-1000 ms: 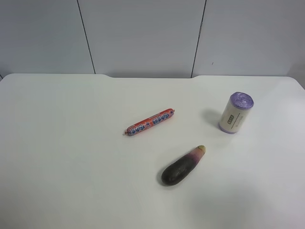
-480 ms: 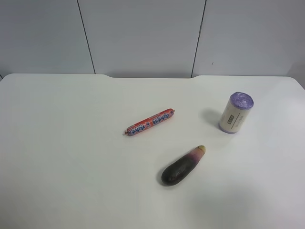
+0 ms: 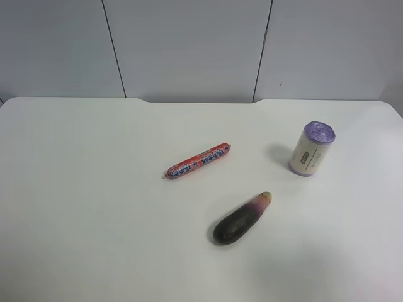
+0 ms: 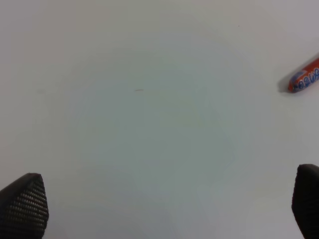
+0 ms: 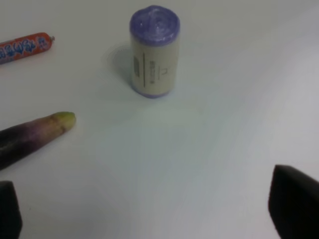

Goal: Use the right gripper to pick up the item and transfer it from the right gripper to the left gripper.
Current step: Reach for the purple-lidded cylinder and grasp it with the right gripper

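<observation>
Standing upright on one purple end, the roll (image 3: pixel 312 149) is seen in the high view on the white table (image 3: pixel 94 207), toward that view's right side, with its long axis vertical. A red sausage stick (image 3: pixel 198 161) lies near the middle and a dark aubergine (image 3: pixel 240 219) lies nearer the camera. Both are well apart from the roll. No arm is shown here, so which arm is nearer cannot be judged from this view.

In the right wrist view the right gripper (image 5: pixel 152 211) is shown spread wide, with only its two black fingertips (image 5: pixel 294 204) caught at the picture's edge and nothing held between them. The roll (image 5: pixel 154 52) is found ahead of the gap, almost on the line midway between the fingers, upright and apart from them. The tip of the aubergine (image 5: pixel 35 134) is seen off to one side, closer to the gripper than the roll is, and the sausage stick (image 5: pixel 22 47) lies farther off on that same side. A straight advance is judged to be called for, with one finger brought to each side of the paper wrap and the aubergine left unbrushed.

In the left wrist view the left gripper (image 4: pixel 164 204) is likewise shown wide apart and empty above bare table. Only one end of the sausage stick (image 4: pixel 305 79) is caught. The roll is not seen there, so the right gripper is judged to be the nearer one.
</observation>
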{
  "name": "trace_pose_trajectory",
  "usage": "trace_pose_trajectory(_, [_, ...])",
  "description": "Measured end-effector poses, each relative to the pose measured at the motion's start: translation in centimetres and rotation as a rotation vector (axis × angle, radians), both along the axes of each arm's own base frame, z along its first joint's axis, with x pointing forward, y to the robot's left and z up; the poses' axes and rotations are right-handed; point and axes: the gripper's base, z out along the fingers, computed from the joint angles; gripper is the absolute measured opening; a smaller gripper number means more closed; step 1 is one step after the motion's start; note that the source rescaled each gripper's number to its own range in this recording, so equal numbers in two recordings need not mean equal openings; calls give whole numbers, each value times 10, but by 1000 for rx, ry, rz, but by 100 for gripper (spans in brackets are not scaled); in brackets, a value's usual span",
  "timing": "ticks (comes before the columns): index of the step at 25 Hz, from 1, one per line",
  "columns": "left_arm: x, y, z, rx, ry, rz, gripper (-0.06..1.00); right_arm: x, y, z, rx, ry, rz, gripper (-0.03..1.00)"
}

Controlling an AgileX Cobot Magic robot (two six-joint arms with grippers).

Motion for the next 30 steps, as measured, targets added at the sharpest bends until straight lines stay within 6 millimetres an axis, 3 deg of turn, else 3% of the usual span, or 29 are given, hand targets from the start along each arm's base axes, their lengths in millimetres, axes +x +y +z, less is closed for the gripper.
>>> trace_pose_trajectory(19, [0,0,0,0,0,0,100,7,2,5,-2,41,3,100])
trace_pose_trajectory(24, [0,0,0,-1,0,0,100,37,6,35,-23,145,0,100])
trace_pose_trajectory(30, [0,0,0,-1,0,0,100,93,14,73,-52,266,-4,100])
